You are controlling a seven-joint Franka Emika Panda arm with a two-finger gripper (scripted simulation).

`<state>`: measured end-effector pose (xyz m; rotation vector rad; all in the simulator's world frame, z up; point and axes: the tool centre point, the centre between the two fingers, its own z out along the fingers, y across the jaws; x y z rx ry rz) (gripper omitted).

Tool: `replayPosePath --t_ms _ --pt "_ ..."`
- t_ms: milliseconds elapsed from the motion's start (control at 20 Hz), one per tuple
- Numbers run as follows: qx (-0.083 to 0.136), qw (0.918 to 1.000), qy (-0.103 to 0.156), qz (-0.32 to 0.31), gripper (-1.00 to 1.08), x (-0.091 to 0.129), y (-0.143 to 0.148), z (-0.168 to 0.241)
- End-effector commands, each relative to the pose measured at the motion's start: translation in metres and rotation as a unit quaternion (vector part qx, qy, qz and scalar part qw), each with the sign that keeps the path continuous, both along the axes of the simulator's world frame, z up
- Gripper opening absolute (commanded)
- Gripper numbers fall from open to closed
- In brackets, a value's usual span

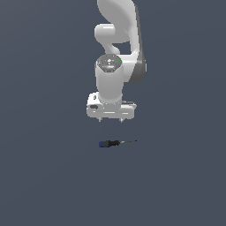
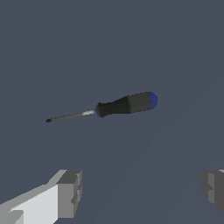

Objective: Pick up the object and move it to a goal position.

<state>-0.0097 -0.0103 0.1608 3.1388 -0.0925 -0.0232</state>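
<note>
One screwdriver (image 1: 115, 142) lies flat on the plain dark grey counter (image 1: 44, 176). It is slim and small, in three parts: a rounded blue cap at the butt, a black handle that narrows toward the front, and a thin grey metal shaft ending in a dark tip. In the exterior view the blue end points to that view's left and the shaft to its right, with the whole thing lying almost level across the picture. In the wrist view the screwdriver (image 2: 118, 106) appears larger, the handle showing a slightly lighter grey band near the blue cap.

One white robot arm (image 1: 117, 39) reaches down from above, carrying one tool (image 1: 111, 120). The tool hangs above and behind the screwdriver, apart from it and not touching. Its two fingers (image 2: 69, 194) stand wide apart, with nothing between them; in the wrist view both grey pads show at the picture's edge, well clear of the screwdriver.
</note>
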Motion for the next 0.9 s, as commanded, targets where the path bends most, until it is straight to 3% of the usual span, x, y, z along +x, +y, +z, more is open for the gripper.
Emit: replayPosePath --t_ms 0,450,850 --pt "0.000 1.0000 0.000 0.000 1.00 0.000 0.000 0.000" --pt "0.012 0.9996 -0.006 0.023 1.00 0.003 0.021 0.001" --pt "0.012 0.9998 -0.005 0.014 1.00 0.003 0.021 0.000"
